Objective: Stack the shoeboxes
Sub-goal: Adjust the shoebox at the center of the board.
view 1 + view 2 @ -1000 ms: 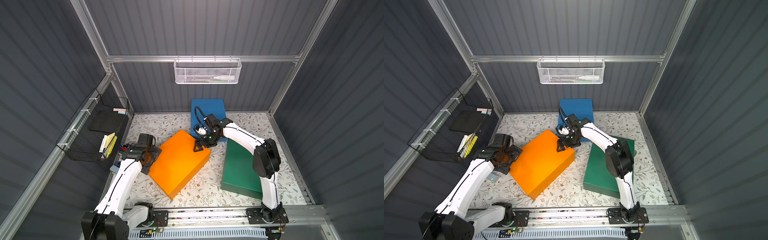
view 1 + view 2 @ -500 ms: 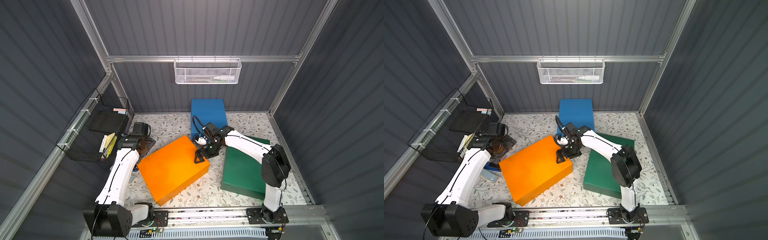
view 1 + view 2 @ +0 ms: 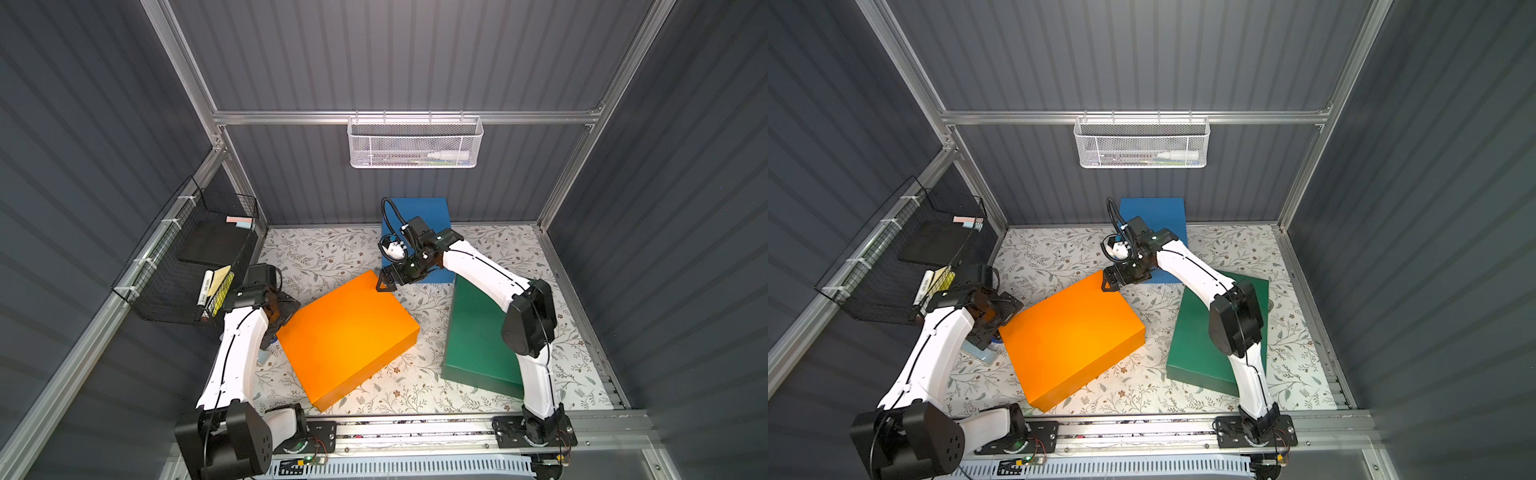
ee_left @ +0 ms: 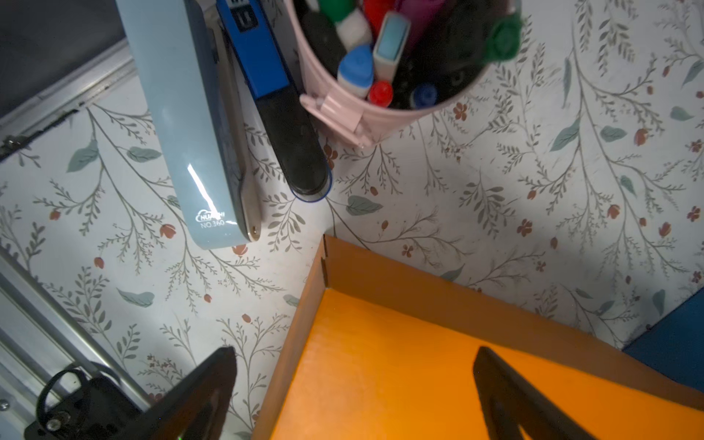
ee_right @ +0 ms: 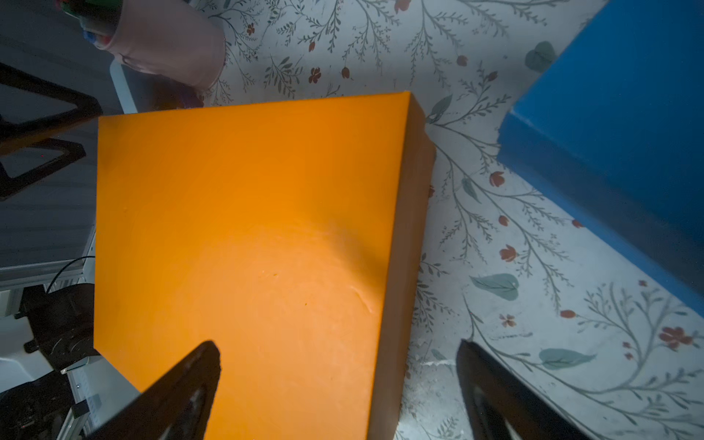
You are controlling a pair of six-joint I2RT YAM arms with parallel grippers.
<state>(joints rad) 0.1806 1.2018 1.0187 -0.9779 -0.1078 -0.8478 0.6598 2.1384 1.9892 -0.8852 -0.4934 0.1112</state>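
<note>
so the orange shoebox (image 3: 349, 332) lies askew in the middle of the floral surface (image 3: 332, 257), lid on, one corner toward the left arm and the far corner toward the right arm. the left gripper (image 4: 354, 350) is spread wide and straddles the corner nearest its arm. in the left wrist view one finger (image 4: 205, 388) hangs outside the box over the surface and the other finger (image 4: 510, 396) is over the orange lid. whether either touches the cardboard i cannot tell.

the right gripper (image 5: 337, 343) is spread wide too, at the far corner of the same box. in the right wrist view one finger (image 5: 183, 388) is above the lid and the other finger (image 5: 495, 396) is beyond the short edge, over the strip of surface between orange and blue. neither gripper pinches anything.

the blue shoebox (image 3: 419, 212) sits against the back wall, partly hidden by the right arm in both top views, apart from the orange one. the dark green shoebox (image 3: 473, 332) lies on the right side under the right arm, its far corner close to the blue one; contact there is unclear. none is stacked yet.

near the orange corner by the left gripper, without touching it, are a light-blue stapler (image 4: 190, 133), a blue-and-black tool (image 4: 274, 95) and a pink cup (image 4: 381, 106) of pens. a black wire basket (image 3: 187, 266) hangs on the left wall, a white mesh basket (image 3: 415, 143) on the back wall.
</note>
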